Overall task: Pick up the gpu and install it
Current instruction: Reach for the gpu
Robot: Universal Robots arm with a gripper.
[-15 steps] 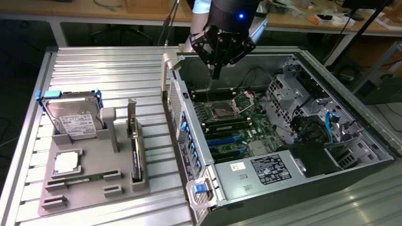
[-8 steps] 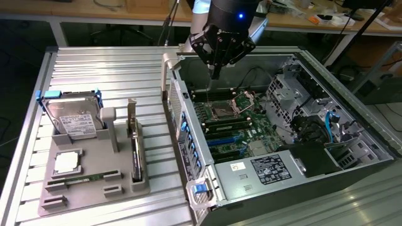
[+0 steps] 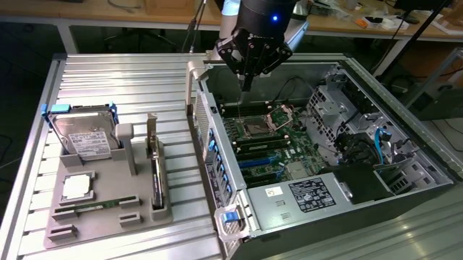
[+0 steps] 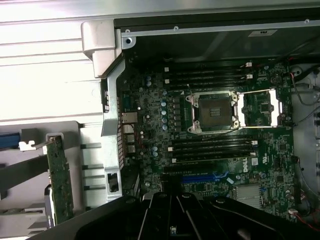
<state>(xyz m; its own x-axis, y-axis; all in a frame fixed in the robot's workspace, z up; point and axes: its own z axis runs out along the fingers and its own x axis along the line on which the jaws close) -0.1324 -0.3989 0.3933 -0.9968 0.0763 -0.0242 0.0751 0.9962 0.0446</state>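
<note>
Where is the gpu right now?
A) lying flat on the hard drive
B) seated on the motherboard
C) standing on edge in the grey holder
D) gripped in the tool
C: the gpu stands on edge in the grey holder, while the shut tool hangs empty over the case.

The gripper (image 3: 248,84) hangs over the open computer case (image 3: 214,135), above the far edge of the motherboard (image 3: 293,149). Its fingers are drawn together and apparently empty. The gpu (image 3: 154,173) stands on edge in the grey holder (image 3: 116,184) on the exterior view's left, well apart from the gripper, near the hard drive (image 3: 85,135).
</note>
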